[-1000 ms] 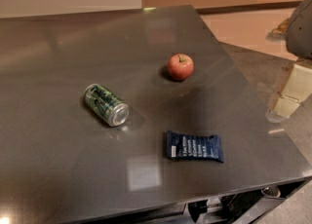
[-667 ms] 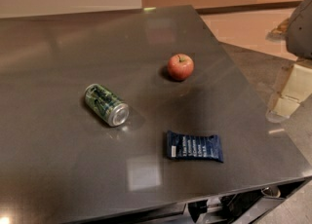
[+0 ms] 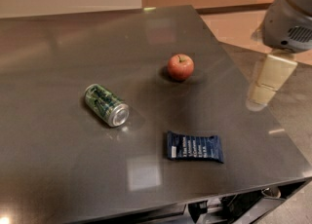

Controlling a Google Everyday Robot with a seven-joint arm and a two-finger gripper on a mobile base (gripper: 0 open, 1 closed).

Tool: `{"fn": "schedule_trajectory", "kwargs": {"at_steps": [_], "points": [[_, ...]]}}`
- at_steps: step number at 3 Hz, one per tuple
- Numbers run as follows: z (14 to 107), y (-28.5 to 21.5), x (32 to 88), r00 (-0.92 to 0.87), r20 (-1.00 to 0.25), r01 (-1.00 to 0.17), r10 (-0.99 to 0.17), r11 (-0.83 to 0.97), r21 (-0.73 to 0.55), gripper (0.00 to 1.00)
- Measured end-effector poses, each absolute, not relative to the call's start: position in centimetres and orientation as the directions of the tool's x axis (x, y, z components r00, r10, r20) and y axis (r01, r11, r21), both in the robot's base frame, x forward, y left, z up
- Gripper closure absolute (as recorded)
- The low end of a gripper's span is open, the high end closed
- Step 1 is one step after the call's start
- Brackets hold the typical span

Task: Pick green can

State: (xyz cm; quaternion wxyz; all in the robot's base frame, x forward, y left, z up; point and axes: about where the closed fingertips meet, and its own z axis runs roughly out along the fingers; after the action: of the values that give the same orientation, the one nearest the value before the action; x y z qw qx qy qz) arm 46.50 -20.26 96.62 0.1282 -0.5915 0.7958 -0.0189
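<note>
The green can [image 3: 106,104] lies on its side on the dark grey table [image 3: 58,169], left of centre, with its silver end facing front-right. My gripper [image 3: 263,91] hangs at the right edge of the table, below the arm's grey housing [image 3: 288,18]. It is far to the right of the can and holds nothing that I can see.
A red apple [image 3: 180,66] stands upright in the middle of the table, between the can and the gripper. A flat dark blue snack packet [image 3: 195,146] lies near the front edge. The table's right edge runs just beside the gripper.
The arm and gripper have shifted a little to the left, towards the table. The can, apple and packet have not moved.
</note>
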Motion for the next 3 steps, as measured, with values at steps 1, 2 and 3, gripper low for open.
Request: {"fn": "schedule_trajectory", "kwargs": {"at_steps": [1, 2, 3], "points": [[95.4, -16.3, 49.7, -0.286, -0.216, -0.943, -0.933, 0.314, -0.108, 0.00], [93.8, -12.2, 52.6, -0.318, -0.274, -0.938, -0.908, 0.343, -0.044, 0.00], [92.9, -8.0, 54.4, -0.353, -0.293, -0.928, -0.889, 0.371, -0.007, 0.00]]}}
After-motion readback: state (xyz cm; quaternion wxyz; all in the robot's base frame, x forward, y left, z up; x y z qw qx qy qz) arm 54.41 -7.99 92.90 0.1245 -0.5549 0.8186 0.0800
